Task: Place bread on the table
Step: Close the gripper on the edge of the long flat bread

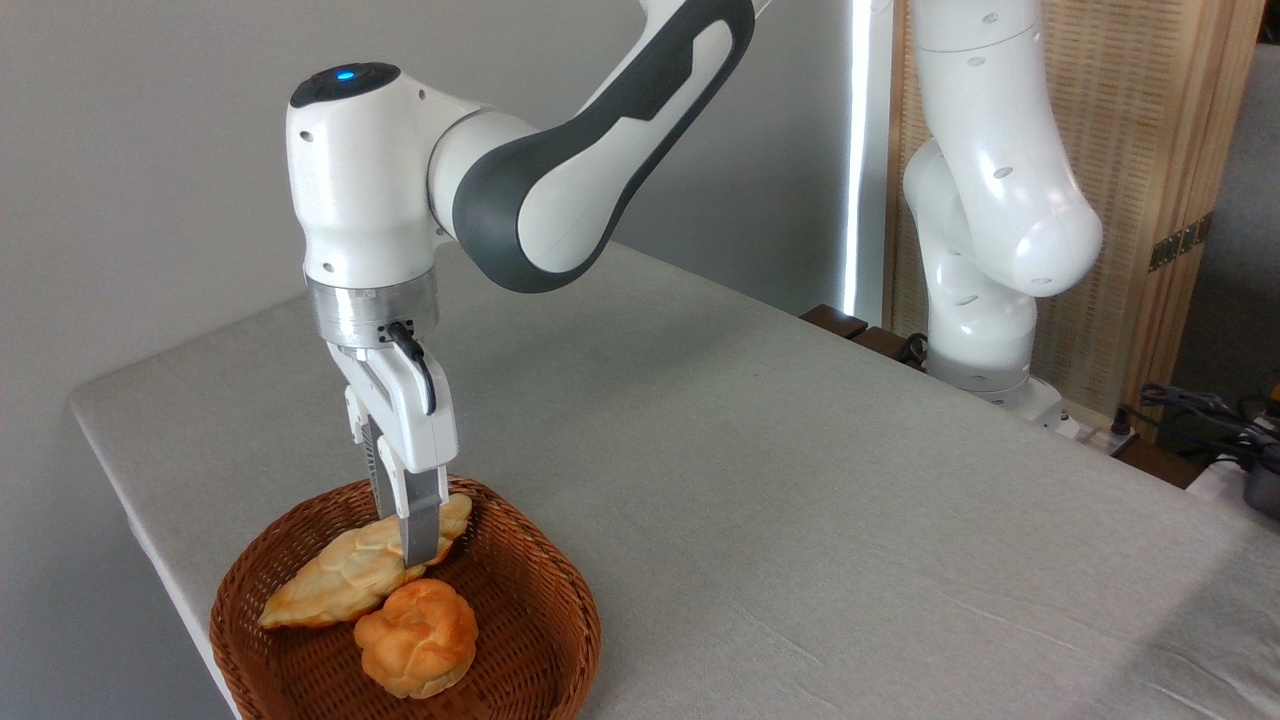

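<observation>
Bread (340,578), long, flat and leaf-shaped with a ridged pale golden top, lies inside the round brown wicker basket (545,620), and every other place here is told from that basket. The loaf runs slantwise, one pointed end near the basket's left rim, the other toward its far rim. Touching the loaf's near side sits a small orange-golden knotted bun (418,637), toward the basket's front. The tool (412,560) comes straight down into the basket over the loaf's far half, its fingers (422,530) straddling the loaf, one in front and one behind; the far finger's tip is hidden, so whether they are clamped on the loaf or merely set around it cannot be told. The loaf seems to rest in the basket rather than hang. The basket stands on the counter (760,480), a light grey-beige cloth-like surface, at its near left corner. Bare counter stretches right and back of the basket. Far to the basket's right, beyond the counter's far edge, stands the white arm base (985,330).
</observation>
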Controlling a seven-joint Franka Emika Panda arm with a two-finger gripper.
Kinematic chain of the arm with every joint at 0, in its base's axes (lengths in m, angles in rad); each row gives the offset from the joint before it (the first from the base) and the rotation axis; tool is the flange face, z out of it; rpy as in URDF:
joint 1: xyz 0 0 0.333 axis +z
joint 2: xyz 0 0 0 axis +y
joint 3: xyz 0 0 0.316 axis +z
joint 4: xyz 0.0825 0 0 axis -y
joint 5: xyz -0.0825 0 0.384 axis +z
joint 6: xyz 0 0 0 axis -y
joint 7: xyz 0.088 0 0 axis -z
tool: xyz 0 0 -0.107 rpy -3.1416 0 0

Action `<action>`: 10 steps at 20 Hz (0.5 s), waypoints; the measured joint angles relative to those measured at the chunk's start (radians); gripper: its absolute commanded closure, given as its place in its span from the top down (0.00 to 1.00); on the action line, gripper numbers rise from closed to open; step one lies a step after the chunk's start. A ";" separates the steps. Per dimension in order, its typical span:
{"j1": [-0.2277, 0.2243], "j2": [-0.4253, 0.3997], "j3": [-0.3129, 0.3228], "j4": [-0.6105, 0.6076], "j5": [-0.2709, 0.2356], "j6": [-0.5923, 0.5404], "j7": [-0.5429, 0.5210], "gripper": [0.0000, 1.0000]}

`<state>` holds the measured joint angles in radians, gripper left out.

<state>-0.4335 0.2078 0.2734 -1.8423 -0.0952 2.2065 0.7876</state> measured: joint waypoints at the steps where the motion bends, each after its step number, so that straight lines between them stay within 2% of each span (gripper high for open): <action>1: 0.000 0.000 0.000 0.000 0.000 0.000 0.000 0.35; 10: 0.000 0.000 0.000 0.000 0.000 0.000 0.000 0.33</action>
<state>-0.4335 0.2078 0.2734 -1.8423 -0.0952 2.2065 0.7876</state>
